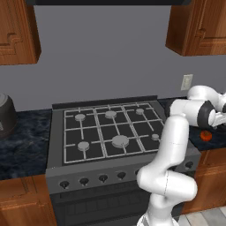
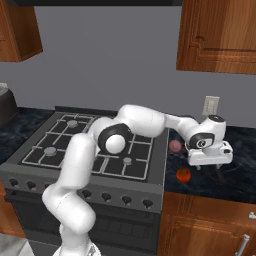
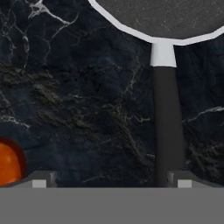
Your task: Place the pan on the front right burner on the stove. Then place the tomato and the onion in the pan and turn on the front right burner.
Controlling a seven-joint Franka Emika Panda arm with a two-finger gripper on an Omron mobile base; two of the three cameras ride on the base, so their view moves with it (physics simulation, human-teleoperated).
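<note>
The pan [image 3: 162, 17] lies on the dark marble counter right of the stove [image 1: 57, 145], with its slim dark handle [image 3: 168, 118] pointing towards my hand. My gripper [image 3: 111, 183] hovers open above the counter, and the handle runs just inside its right fingertip [image 3: 183, 181]. In the right base view the gripper [image 2: 209, 169] hangs over the counter beyond the stove's right edge. The bright tomato [image 2: 183, 174] sits on the counter near the left fingertip [image 3: 39, 181]; it shows again as the tomato [image 3: 8, 164] and the tomato [image 1: 206, 135]. The pinkish onion [image 2: 175, 146] rests behind it. The front right burner [image 2: 127, 161] is bare.
A row of black knobs [image 1: 102, 178] lines the stove front. A dark round pot [image 1: 5, 115] stands on the left counter. Wooden cabinets [image 2: 220, 35] hang above the right counter, and a wall outlet [image 2: 211, 105] is behind my hand.
</note>
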